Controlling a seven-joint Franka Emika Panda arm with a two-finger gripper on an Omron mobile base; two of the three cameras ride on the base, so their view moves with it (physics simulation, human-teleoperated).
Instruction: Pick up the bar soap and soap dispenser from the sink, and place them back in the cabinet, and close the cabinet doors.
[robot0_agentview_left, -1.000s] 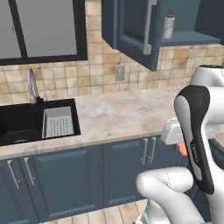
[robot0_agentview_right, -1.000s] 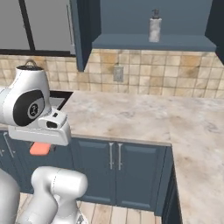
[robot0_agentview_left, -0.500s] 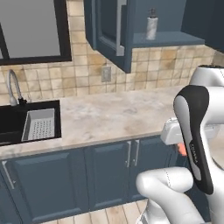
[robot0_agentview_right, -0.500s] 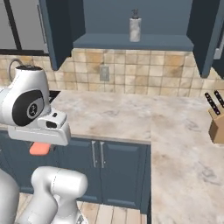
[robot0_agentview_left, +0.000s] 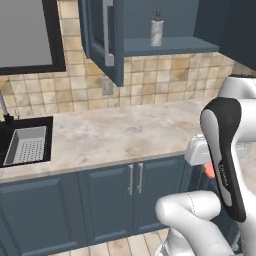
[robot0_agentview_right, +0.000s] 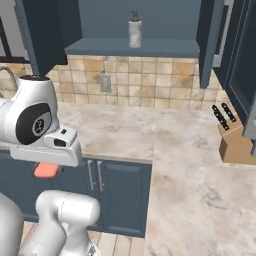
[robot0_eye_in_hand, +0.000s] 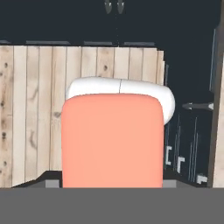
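Bar soap (robot0_eye_in_hand: 112, 141) gripped low — cabinet (robot0_agentview_right: 135, 47) shelf edge well above.

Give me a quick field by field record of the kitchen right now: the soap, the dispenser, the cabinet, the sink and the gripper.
bar soap: held in the gripper, low in front of the lower cupboards, not yet in the cabinet
dispenser: upright on the cabinet shelf
cabinet: shelf exposed
doors: both open
sink: at far left of the left base view, grey tray in it
knife block: on the counter at right
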